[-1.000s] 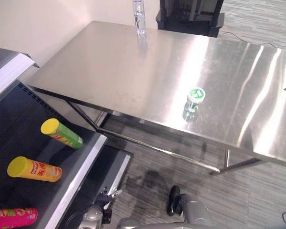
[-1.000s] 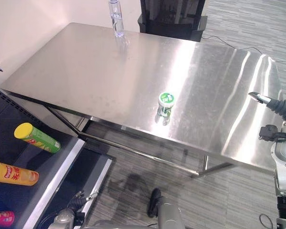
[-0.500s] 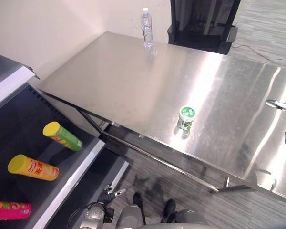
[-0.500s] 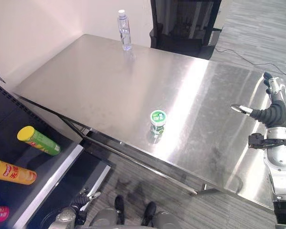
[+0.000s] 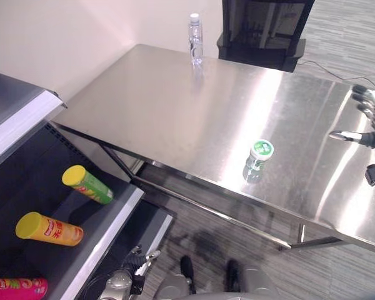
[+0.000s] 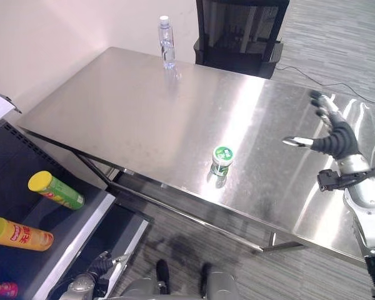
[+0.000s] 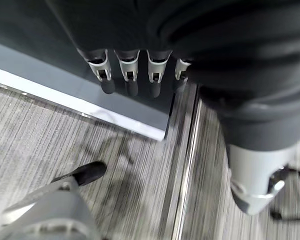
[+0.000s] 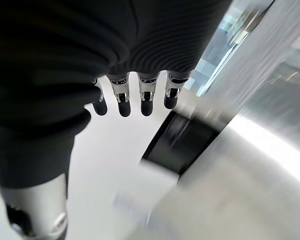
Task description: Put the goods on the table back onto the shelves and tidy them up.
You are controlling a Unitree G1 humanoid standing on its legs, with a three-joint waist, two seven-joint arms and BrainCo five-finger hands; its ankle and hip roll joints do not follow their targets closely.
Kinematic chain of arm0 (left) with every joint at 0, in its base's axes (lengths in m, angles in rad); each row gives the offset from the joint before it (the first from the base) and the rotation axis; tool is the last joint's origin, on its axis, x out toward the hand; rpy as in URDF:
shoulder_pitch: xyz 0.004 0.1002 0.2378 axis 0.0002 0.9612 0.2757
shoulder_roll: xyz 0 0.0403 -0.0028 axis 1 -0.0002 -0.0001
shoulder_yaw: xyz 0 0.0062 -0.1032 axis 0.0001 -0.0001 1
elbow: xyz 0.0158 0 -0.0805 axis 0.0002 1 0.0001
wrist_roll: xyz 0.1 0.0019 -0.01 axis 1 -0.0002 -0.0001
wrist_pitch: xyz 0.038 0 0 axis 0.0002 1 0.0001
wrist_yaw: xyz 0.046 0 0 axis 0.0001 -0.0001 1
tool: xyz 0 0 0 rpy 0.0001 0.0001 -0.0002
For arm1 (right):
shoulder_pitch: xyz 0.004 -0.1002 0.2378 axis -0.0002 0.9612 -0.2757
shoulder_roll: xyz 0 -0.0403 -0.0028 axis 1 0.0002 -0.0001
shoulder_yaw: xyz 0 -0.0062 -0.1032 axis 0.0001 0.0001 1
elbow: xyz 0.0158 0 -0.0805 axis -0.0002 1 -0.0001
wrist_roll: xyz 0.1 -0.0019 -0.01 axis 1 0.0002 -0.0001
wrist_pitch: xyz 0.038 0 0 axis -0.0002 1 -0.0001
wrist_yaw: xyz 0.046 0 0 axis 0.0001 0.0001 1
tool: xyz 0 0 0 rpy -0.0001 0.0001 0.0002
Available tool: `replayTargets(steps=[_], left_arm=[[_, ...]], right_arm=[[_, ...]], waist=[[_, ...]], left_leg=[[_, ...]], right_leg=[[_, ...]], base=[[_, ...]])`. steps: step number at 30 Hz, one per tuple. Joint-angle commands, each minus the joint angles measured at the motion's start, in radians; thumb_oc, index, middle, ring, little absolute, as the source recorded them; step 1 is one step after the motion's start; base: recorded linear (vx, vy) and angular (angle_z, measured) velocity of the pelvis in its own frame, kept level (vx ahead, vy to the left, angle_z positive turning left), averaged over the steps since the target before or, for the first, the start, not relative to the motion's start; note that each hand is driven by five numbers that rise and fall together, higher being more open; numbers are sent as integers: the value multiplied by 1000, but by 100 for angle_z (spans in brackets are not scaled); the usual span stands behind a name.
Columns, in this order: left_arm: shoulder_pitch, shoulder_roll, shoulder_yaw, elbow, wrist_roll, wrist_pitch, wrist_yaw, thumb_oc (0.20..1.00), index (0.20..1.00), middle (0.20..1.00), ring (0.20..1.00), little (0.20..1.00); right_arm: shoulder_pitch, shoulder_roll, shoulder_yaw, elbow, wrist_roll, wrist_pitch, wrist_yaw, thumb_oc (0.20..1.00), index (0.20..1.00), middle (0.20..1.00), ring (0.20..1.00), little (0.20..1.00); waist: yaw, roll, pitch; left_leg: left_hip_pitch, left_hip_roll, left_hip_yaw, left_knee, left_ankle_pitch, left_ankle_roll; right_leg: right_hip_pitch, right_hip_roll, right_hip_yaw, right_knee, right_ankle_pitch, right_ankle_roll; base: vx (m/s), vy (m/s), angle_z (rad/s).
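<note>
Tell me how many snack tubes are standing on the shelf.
3, all standing upright: green tube farthest back, orange tube in the middle, pink tube nearest, cut off by the frame. More may be hidden.

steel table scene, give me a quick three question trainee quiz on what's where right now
1. True or false: the small green-lidded tub stands upright on the steel table.
2. Which hand is raised over the table's right side with straight fingers? A) left hand B) right hand
3. Fill in: the clear ___ stands near the table's far edge.

Extra notes: the left hand hangs low beside the shelf, fingers straight, holding nothing. A green tube, an orange tube and a pink tube stand on the shelf.

Key: 1 true; 2 B; 3 bottle.
</note>
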Motion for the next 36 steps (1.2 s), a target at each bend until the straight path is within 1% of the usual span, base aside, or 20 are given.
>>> replayTargets(steps=[1, 3, 4, 5, 7, 14, 17, 18, 21, 27, 32, 36], left_arm=[[-21, 41, -14, -8, 44, -35, -16, 1000, 1000, 1000, 1000, 1000], [-15, 34, -16, -9, 41, -39, -21, 1000, 1000, 1000, 1000, 1000], [-14, 34, -15, -9, 41, -39, -21, 1000, 1000, 1000, 1000, 1000], [-7, 25, -22, -4, 48, -41, -27, 1000, 1000, 1000, 1000, 1000], [4, 12, -25, 14, 55, -37, -33, 1000, 1000, 1000, 1000, 1000], [6, 4, -27, 29, 63, -37, -33, 1000, 1000, 1000, 1000, 1000], [9, 2, -31, 27, 67, -39, -33, 1000, 1000, 1000, 1000, 1000], [6, 0, -38, 26, 65, -40, -31, 1000, 1000, 1000, 1000, 1000], [-1, -3, -44, 28, 66, -39, -29, 1000, 1000, 1000, 1000, 1000], [-12, -9, -48, 38, 73, -36, -18, 1000, 1000, 1000, 1000, 1000], [-19, -7, -45, 45, 77, -34, -5, 1000, 1000, 1000, 1000, 1000], [-17, -1, -40, 37, 75, -34, -1, 1000, 1000, 1000, 1000, 1000]], right_arm=[[-71, -49, 5, -10, 77, -36, 67, 1000, 1000, 1000, 1000, 1000], [-90, -82, 51, -12, 77, -33, 97, 1000, 1000, 1000, 1000, 1000], [-92, -83, 54, -11, 78, -34, 97, 1000, 1000, 1000, 1000, 1000], [-97, -108, 74, -14, 82, -32, 109, 1000, 1000, 1000, 1000, 1000], [-104, -128, 116, -21, 70, -24, 130, 1000, 1000, 1000, 1000, 1000], [-110, -159, 155, -31, 65, -18, 155, 1000, 1000, 1000, 1000, 1000], [-130, -177, 239, -9, 53, -5, 183, 1000, 1000, 1000, 1000, 1000], [-158, -164, 310, 16, 41, 2, 194, 1000, 1000, 1000, 1000, 1000], [-169, -143, 364, 36, 4, 7, 195, 1000, 1000, 1000, 1000, 1000], [-199, -106, 447, 90, -144, 7, 158, 1000, 1000, 1000, 1000, 1000], [-212, -86, 482, 110, -218, 7, 137, 1000, 1000, 1000, 1000, 1000], [-223, -83, 506, 104, -240, 8, 140, 1000, 1000, 1000, 1000, 1000]], waist=[[43, -41, -16], [51, -47, -28], [50, -46, -28], [53, -49, -37], [58, -48, -45], [59, -44, -52], [74, -42, -58], [79, -40, -58], [85, -40, -58], [97, -38, -54], [107, -39, -50], [113, -38, -48]], left_leg=[[101, 44, 18, -2, -53, -125], [106, 56, 22, -7, -47, -135], [107, 56, 21, -7, -46, -136], [112, 65, 18, -12, -42, -141], [121, 77, 10, -20, -35, -148], [127, 84, 0, -27, -28, -153], [136, 87, -6, -31, -26, -156], [138, 87, -11, -31, -25, -157], [138, 89, -18, -34, -24, -156], [139, 88, -24, -35, -25, -156], [140, 87, -30, -36, -26, -156], [139, 86, -32, -34, -27, -156]], right_leg=[[98, -12, -25, -130, 63, 52], [128, -10, -45, -171, 75, 50], [130, -10, -46, -173, 75, 50], [154, -7, -59, -193, 72, 47], [176, -4, -79, -196, 64, 42], [188, 2, -94, -189, 51, 35], [205, 2, -115, -188, 42, 31], [212, 0, -124, -190, 40, 30], [215, -2, -133, -187, 34, 30], [222, -8, -146, -185, 31, 30], [226, -14, -153, -184, 28, 31], [229, -18, -160, -182, 26, 32]], base=[[47, -118, 46], [53, -98, 44], [46, -85, 33], [46, -76, 18], [63, -82, 11], [21, -27, 9], [25, -32, 16], [16, -22, 19], [3, -6, 2], [4, -6, 11], [3, -1, 1], [0, 0, 0]])
